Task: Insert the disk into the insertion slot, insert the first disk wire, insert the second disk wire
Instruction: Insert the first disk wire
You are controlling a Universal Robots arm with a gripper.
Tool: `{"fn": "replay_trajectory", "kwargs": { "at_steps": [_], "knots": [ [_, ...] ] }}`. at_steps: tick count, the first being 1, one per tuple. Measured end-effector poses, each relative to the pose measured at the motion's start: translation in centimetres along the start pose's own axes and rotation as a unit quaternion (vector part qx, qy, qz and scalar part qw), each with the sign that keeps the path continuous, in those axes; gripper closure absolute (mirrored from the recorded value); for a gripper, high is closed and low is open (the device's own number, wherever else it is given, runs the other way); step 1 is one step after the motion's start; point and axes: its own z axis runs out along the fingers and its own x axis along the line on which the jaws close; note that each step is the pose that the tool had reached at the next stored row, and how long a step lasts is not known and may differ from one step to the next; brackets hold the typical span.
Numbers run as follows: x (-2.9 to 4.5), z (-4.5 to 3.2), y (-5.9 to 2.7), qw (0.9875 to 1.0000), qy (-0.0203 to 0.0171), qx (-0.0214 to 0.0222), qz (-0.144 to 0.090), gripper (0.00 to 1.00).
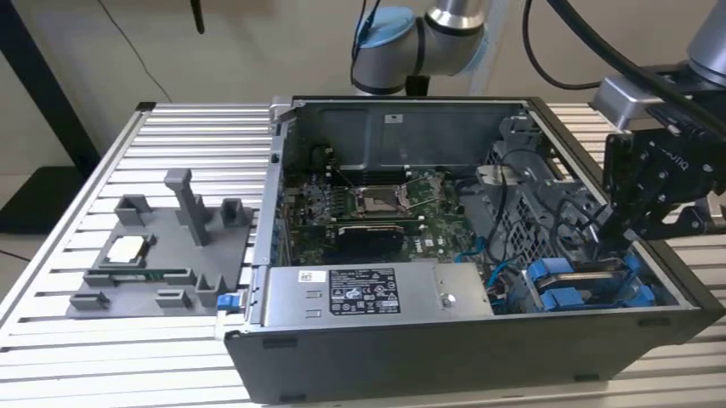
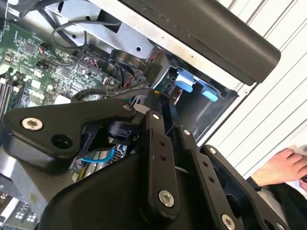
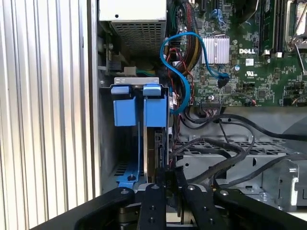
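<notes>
One grey fixture tray (image 1: 159,255) is lying outside the computer case (image 1: 454,357), beside its wall on the exterior view's left. Inside the case, the silver power-supply box (image 1: 363,293) is sitting along the near wall. Toward the exterior view's right, the disk (image 3: 155,115) is standing on edge in the case's corner, with the gripper (image 1: 621,238) hanging at its upper edge; whether it is clamping the disk I cannot tell.

From my end the bench (image 1: 170,144) is a silver ribbed slat top w/ two things sitting right on it: open PC case (image 1: 454,348) mid-bench, grey plastic fixture (image 1: 170,255) just beside it, exterior view's left.
</notes>
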Motion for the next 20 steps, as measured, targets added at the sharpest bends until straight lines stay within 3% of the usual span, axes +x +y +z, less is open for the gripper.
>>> {"fn": "replay_trajectory", "kwargs": {
  "at_steps": [3, 7, 9, 20],
  "knots": [
    [-0.01, 0.13, -0.02, 1.0, -0.0001, -0.0005, 0.0, 0.81],
    [0.11, 0.4, -0.22, 1.0, 0.0002, -0.0083, 0.0, 0.81],
    [0.27, 0.5, -0.27, 0.9999, 0.0002, -0.0101, 0.002, 0.81],
    [0.4, 1.23, -0.29, 0.9999, 0.0003, -0.0103, 0.009, 0.81]
  ]
}}
